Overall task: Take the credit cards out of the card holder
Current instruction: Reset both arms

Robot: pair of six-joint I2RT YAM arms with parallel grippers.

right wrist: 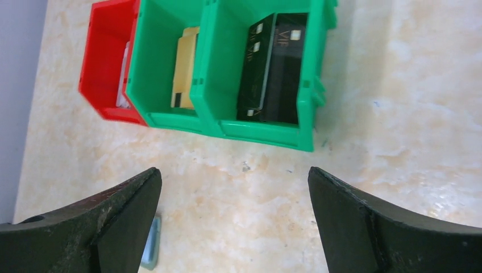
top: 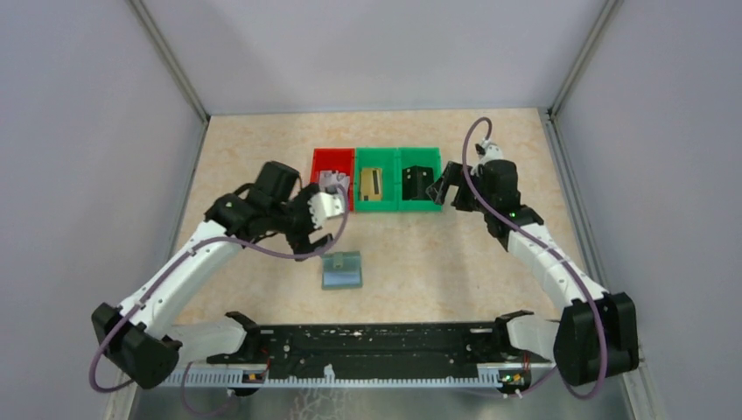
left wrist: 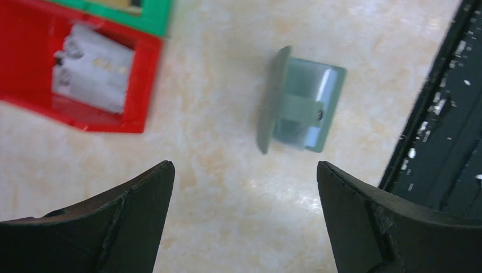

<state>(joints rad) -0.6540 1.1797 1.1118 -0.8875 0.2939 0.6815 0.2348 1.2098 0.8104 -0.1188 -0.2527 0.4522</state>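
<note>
Black fingers of the left gripper (left wrist: 244, 170) stood wide apart, and nothing was between them. They hung above the bare table (left wrist: 216, 142). Just past the tips, a bit to the right in the left wrist view, lay the card holder (left wrist: 307, 108). It lay open on the table, with its grey-green flap tipped up on the side facing the red bin (left wrist: 142, 85). Its pale blue inside faced up, and the small tab lay across it. Its fold ran nearly the same way the fingers pointed, only a little tilted. I could see no card in its pockets, but they were too blurry to be sure.

The right gripper (right wrist: 234, 173) was wide open too and held nothing. It hung near the green bins (right wrist: 256, 133), well apart from the card holder, which showed only as a thin edge at the bottom of its view.

Cards lay in the bins: a pale card (left wrist: 94, 68) in the red one, a gold card (right wrist: 185, 68) in the middle green one and two black cards (right wrist: 278, 68) in the end green one.

From above, the left gripper was the nearer one to the card holder. So I think that arm should reach for it if a card is left inside, moving toward the arm bases and down.
</note>
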